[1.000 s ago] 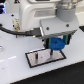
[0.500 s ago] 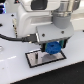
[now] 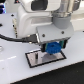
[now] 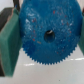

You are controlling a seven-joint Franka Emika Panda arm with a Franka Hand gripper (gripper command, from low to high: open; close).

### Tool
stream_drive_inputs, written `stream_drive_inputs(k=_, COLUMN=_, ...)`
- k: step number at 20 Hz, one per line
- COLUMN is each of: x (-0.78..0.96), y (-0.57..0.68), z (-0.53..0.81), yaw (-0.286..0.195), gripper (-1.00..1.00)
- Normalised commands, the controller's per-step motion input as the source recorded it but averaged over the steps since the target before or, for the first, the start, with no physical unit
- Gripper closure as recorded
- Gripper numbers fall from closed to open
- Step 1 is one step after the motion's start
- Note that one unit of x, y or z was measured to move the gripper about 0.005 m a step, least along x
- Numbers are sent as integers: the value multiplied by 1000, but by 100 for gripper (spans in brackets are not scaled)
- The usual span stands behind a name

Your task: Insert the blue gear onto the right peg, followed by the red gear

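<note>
The blue gear [image 3: 53, 48] is a bright blue toothed disc held in my gripper [image 3: 52, 48], just above the flat grey black-edged plate [image 3: 35, 58]. In the wrist view the blue gear [image 4: 49, 36] fills most of the picture, with its dark centre hole in the middle and my teal fingers [image 4: 10, 42] pressed against its sides. The gripper is shut on it. The right peg is hidden by the gear and the hand. The red gear is out of view.
The white arm body [image 3: 40, 17] fills the upper part of the exterior view. A black cable [image 3: 15, 39] runs across the exterior view's left. The plate lies on a white table [image 3: 15, 70].
The gripper with the blue gear has moved a little lower, towards the plate.
</note>
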Motion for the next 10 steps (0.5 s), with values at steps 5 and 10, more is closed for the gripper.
stream_drive_inputs(k=5, x=406, y=7, z=321, yaw=0, gripper=100)
stream_drive_inputs(k=10, x=82, y=-25, z=-4, yaw=0, gripper=100)
